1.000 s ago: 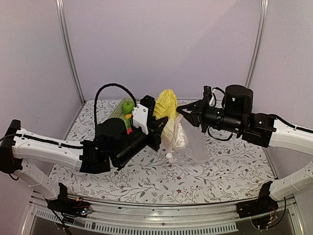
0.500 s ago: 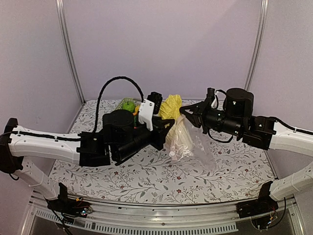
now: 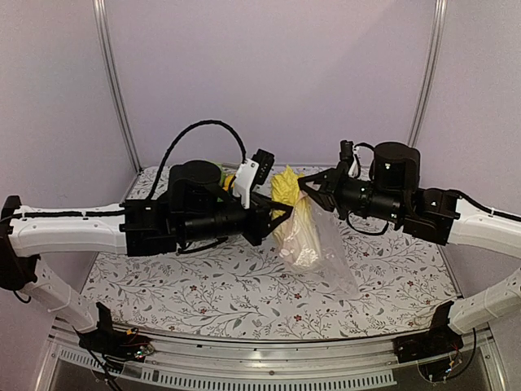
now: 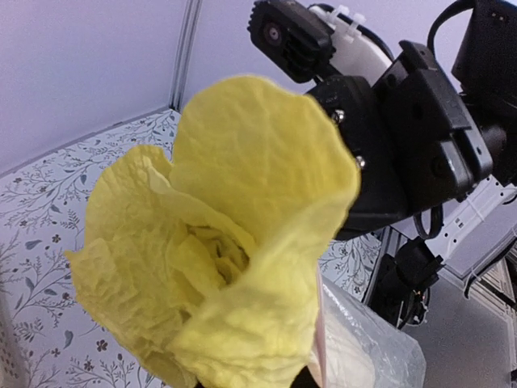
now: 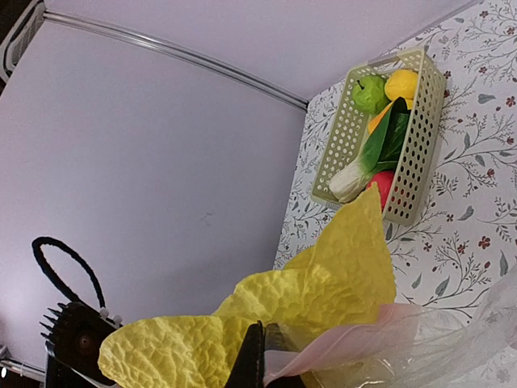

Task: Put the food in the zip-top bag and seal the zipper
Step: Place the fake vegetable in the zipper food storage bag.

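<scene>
The zip-top bag point(image 3: 322, 246) hangs in the air between my two grippers, its bottom near the table. The yellow-white leafy cabbage point(image 3: 286, 184) stands in it, lower half inside and leaves sticking out of the mouth. My left gripper point(image 3: 282, 214) is shut on the bag's left mouth edge; in the left wrist view the cabbage point(image 4: 234, 242) hides its fingers. My right gripper point(image 5: 260, 360) is shut on the pinkish zipper point(image 5: 355, 339) at the right edge. The rest of the food lies in a basket: green apple point(image 5: 369, 93), small yellow fruit point(image 5: 401, 83), dark green vegetable point(image 5: 386, 137), red fruit point(image 5: 381, 184).
The pale green lattice basket point(image 5: 420, 153) stands at the back left of the flower-patterned table point(image 3: 244, 285), mostly hidden behind my left arm in the top view. Purple walls and metal posts close in the back and sides.
Both grippers have kept the bag with the cabbage off the table. The left gripper has turned; the bag now hangs lower on the right.
</scene>
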Tool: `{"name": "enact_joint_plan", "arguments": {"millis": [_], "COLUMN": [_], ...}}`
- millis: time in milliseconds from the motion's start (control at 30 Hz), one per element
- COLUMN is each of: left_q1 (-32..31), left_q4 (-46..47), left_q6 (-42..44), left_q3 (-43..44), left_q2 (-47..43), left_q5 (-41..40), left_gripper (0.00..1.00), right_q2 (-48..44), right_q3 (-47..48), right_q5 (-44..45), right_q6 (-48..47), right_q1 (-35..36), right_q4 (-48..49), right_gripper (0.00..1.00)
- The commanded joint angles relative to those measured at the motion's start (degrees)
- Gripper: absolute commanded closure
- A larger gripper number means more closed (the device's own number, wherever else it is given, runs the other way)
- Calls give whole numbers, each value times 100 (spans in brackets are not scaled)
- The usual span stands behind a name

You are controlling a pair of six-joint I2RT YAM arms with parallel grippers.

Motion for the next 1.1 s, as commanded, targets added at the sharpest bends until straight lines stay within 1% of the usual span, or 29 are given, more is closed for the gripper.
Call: {"name": "enact_joint_plan", "arguments": {"millis": [0,67,133,333,467,600,667,800,867,967,1067], "left_q1": [244,406,533,675,734,803,861,1004,1013,1017,1055], "left_q4": [-426,-431,-679,-1091,-1047,-943,-830,-244,-164,-257,-427], "left_q6": [-247,-377,-472,-447,-460,-474,-503,-667,-645,-592,-505], "left_q3": [416,527,656,1071,1163,1111,1031,921,954,966,890], "left_q2": [221,362,520,912,1013,953,871,805,814,753,592], "left_q5": [1352,1622,1837,2090,2256,2214,2188,2600,2792,2755,2554], "left_gripper": [99,99,99,99,98,96,93,87,80,68,62], "right_q2": [181,198,171,44,4,-10,-29,-63,-91,-173,-275], "right_q3": [383,392,385,377,427,405,363,294,240,135,-15], "right_q5": [-668,-810,-940,-1173,-1211,-1134,-1086,-1064,-965,-747,-420], "right_q6": [-640,-788,-945,-1323,-1488,-1556,-1587,-1615,-1615,-1630,-1659], "right_q1": [11,12,17,11,12,10,14,13,14,16,14], "right_q4": [130,135,135,106,12,-262,-317,-377,-427,-507,-564], "right_gripper": [100,100,100,100,100,100,100,100,100,100,100]}}
